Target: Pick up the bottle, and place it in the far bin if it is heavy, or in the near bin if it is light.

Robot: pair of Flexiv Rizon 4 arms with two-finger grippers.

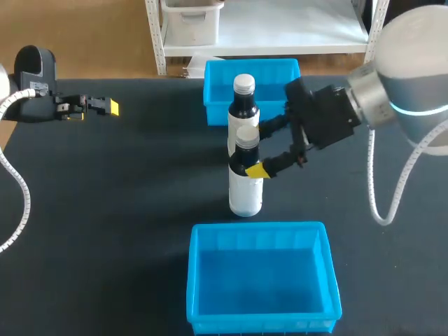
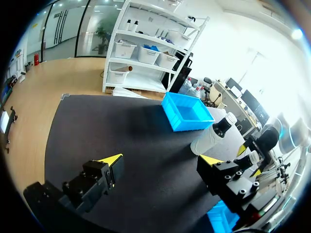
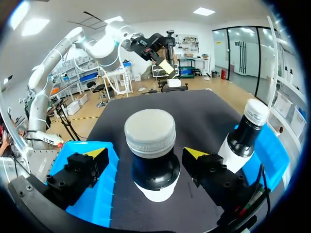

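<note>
White cylindrical bottle [image 1: 246, 187], dark-necked, stands mid-frame. Right hand [image 1: 258, 149] straddles its neck, fingers seemingly clear of it. Left hand [image 1: 94, 110] spread, empty.

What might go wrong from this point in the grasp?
1. The right arm's jaws stand open around the near bottle, high by its neck; closing there may tip it or slip off.
2. The far bottle stands right behind, close to one jaw, and may get knocked over.
</note>
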